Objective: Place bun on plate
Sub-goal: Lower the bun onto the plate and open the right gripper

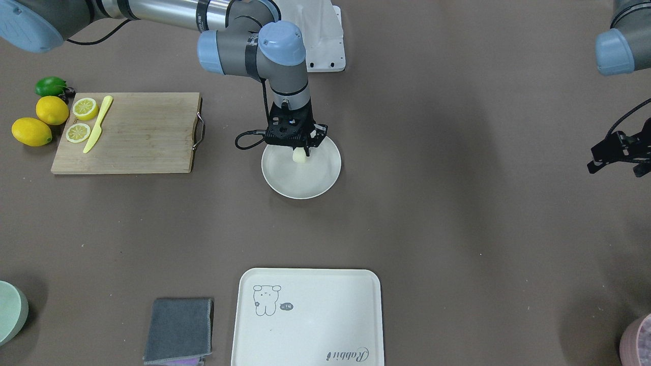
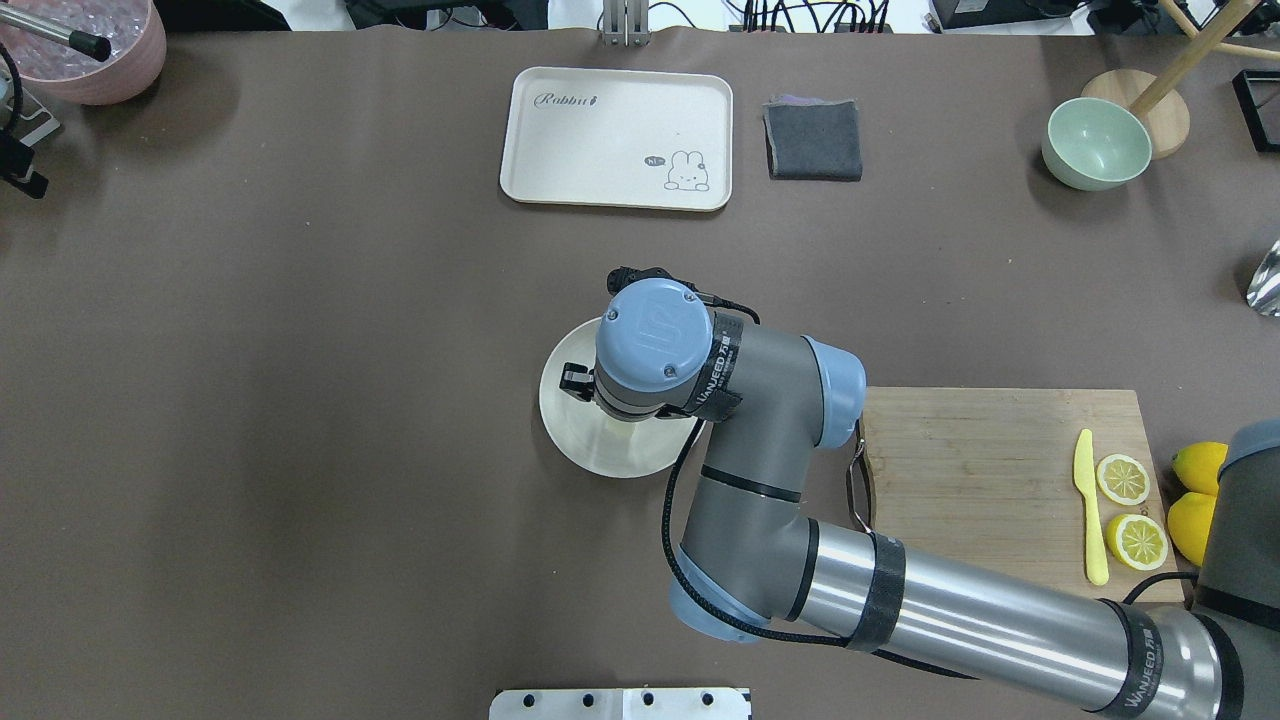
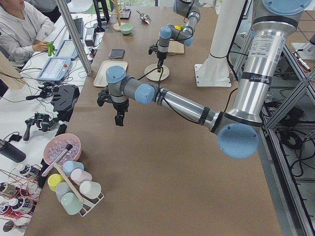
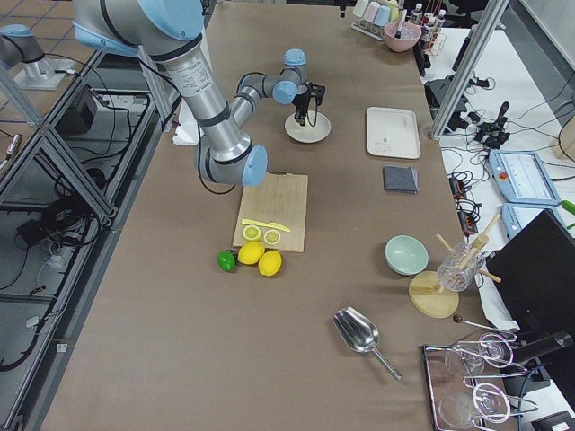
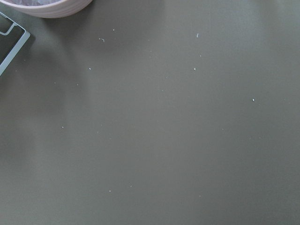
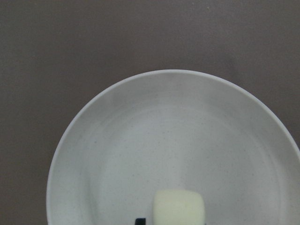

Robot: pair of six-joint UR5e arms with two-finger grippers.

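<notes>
The bun (image 1: 299, 156), a small pale cream lump, hangs just over the far half of the round cream plate (image 1: 300, 184) at mid-table. My right gripper (image 1: 301, 151) points straight down and is opening to let go of the bun. In the right wrist view the bun (image 6: 179, 206) sits at the bottom edge above the plate (image 6: 140, 140), with a dark fingertip (image 6: 139, 220) beside it. From overhead the wrist hides the bun and only part of the plate (image 2: 575, 430) shows. My left gripper (image 1: 616, 169) hovers open above bare table far off to the side, holding nothing.
A wooden cutting board (image 1: 142, 133) carries lemon slices (image 1: 85, 108) and a yellow knife (image 1: 98, 124), with whole lemons (image 1: 31, 131) beside it. A cartoon tray (image 1: 306, 317) and grey cloth (image 1: 178, 329) lie opposite. A pink bowl (image 2: 95, 50) stands near my left gripper.
</notes>
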